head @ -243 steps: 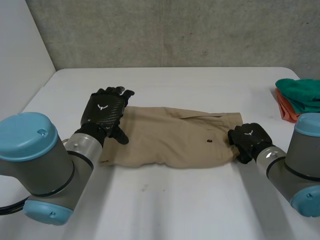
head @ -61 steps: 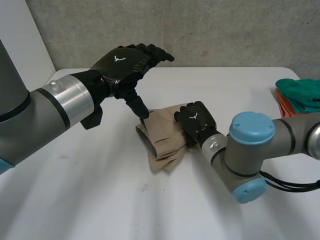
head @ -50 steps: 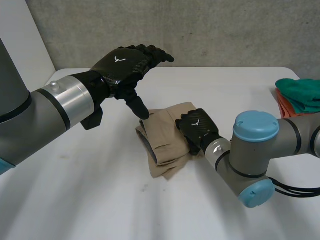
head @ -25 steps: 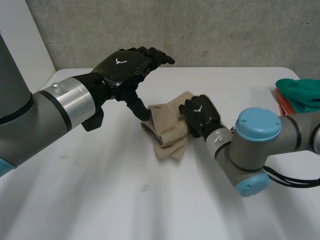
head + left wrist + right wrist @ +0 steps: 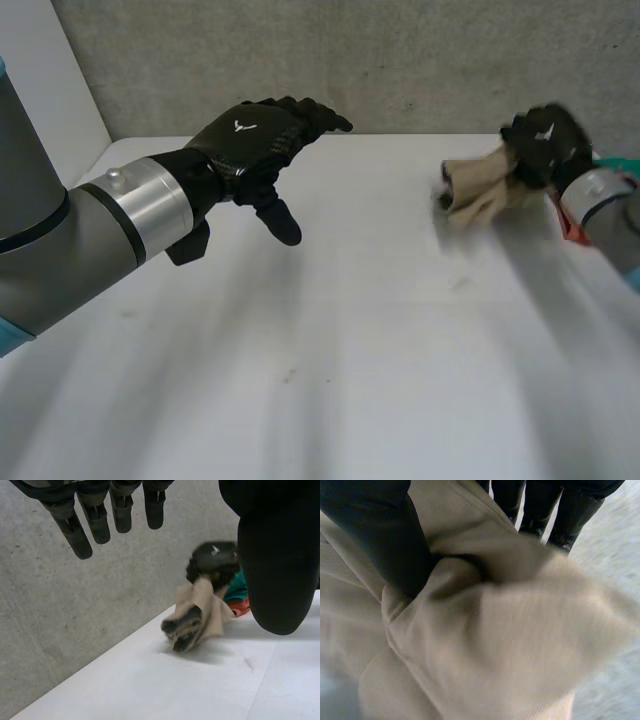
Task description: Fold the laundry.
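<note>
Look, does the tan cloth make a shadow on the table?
Head view: a faint grey patch on the white table just under the tan cloth held by the right robot hand. Left wrist view: a soft-edged shadow beneath the cloth.

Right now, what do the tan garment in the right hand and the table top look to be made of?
Tan garment: woven, cotton-like twill, matte; a fine ribbed weave shows, and it bunches softly in the right hand. Table: smooth, hard white top, probably laminate, though that is a guess; faint sheen, a few small marks.
</note>
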{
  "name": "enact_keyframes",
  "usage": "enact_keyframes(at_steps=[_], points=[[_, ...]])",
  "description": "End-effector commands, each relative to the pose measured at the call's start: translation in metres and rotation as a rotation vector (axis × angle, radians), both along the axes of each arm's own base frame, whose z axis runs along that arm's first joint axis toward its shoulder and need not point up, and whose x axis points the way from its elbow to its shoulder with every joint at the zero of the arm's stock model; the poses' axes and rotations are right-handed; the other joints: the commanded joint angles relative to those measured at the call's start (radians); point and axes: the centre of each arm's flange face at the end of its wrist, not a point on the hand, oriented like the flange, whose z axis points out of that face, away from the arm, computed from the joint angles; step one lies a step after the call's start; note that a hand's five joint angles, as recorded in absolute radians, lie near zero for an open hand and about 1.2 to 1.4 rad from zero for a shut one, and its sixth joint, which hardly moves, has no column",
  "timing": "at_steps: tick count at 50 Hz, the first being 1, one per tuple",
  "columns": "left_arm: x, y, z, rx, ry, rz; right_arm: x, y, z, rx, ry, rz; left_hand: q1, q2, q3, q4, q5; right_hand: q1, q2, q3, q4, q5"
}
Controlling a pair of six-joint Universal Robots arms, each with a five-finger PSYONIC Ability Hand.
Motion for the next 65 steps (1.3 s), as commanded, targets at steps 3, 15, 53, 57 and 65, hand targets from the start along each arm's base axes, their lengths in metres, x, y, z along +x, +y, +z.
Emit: enact_keyframes(at_steps=[3, 15, 53, 57, 65], points=[[0.001, 0.000, -0.001, 0.003, -0.001, 0.003, -0.041, -0.056, 0.082, -0.234, -0.138, -0.024, -0.004, 0.000, -0.001, -0.011, -0.026, 0.438, 0.224, 0.262, 0.232, 0.301], [-0.001, 0.002, -0.003, 0.007, -0.004, -0.004, -0.123, -0.096, 0.083, -0.250, -0.187, 0.011, -0.004, 0.000, -0.001, -0.011, -0.026, 0.438, 0.224, 0.262, 0.232, 0.301], [-0.002, 0.000, -0.009, 0.044, 0.003, -0.003, -0.260, -0.061, -0.007, 0.200, -0.268, -0.074, -0.004, 0.000, -0.001, -0.011, -0.026, -0.784, -0.998, -0.960, -0.990, -0.921], [-0.002, 0.000, -0.008, 0.044, 0.005, -0.003, -0.261, -0.051, 0.049, 0.130, -0.254, -0.199, -0.004, 0.000, -0.001, -0.011, -0.026, -0.784, -0.998, -0.960, -0.990, -0.921], [-0.002, 0.002, -0.006, 0.038, 0.008, -0.004, -0.221, -0.034, 0.120, -0.038, -0.212, -0.375, -0.004, 0.000, -0.001, -0.011, -0.026, -0.784, -0.998, -0.960, -0.990, -0.921]])
